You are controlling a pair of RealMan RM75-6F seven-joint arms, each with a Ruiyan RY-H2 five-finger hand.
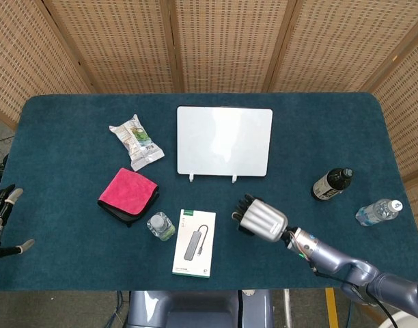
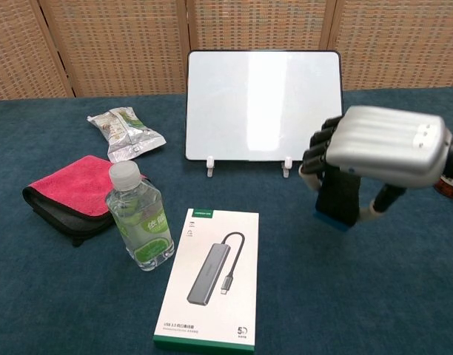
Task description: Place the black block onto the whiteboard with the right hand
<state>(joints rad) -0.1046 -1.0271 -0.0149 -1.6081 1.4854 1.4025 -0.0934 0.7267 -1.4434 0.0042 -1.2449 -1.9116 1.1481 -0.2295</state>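
My right hand (image 2: 378, 151) (image 1: 262, 219) holds the black block (image 2: 339, 198), fingers curled over its top and thumb behind it, lifted off the blue cloth. In the head view the block is almost wholly hidden under the hand. The whiteboard (image 2: 263, 105) (image 1: 224, 140) stands propped on two small white feet just behind and left of the hand. My left hand (image 1: 1, 222) hovers at the table's left edge, fingers loosely apart, holding nothing.
A white adapter box (image 2: 212, 277) lies front centre, with a small water bottle (image 2: 140, 218) beside it. A pink cloth (image 2: 71, 191) and snack packet (image 2: 123, 133) sit left. A dark bottle (image 1: 331, 182) and a standing water bottle (image 1: 378, 212) are to the right.
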